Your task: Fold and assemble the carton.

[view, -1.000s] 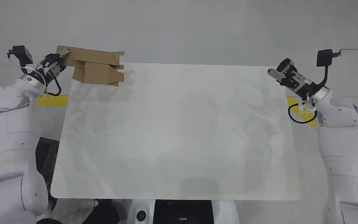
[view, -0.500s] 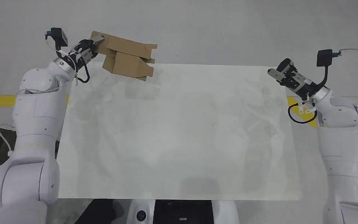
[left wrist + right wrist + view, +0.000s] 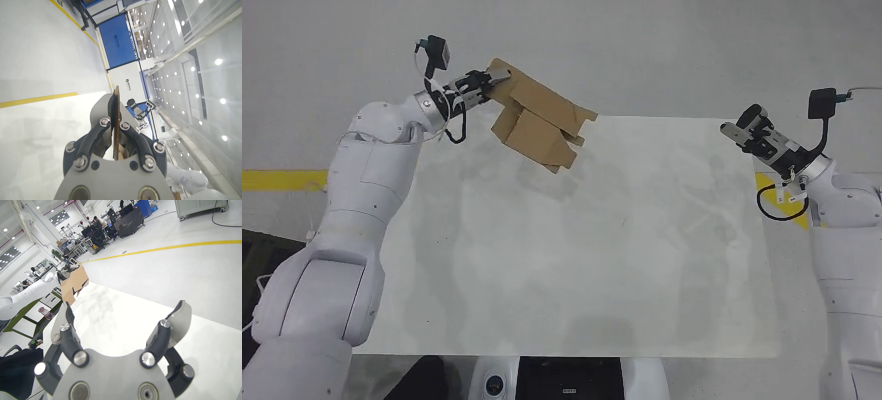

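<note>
Over the far left corner of the table (image 3: 592, 260), the left gripper (image 3: 485, 86) is clamped on one end of the flattened carton (image 3: 542, 120), which is held clear of the surface with its long axis slanting from the gripper toward the table's middle. Well apart at the far right corner, the right gripper (image 3: 737, 125) stands wide open and empty, so I judge the left arm alone has the carton within reach.

Plain brown carton (image 3: 542, 120), white table (image 3: 592, 250), yellow floor line (image 3: 282, 180).
</note>
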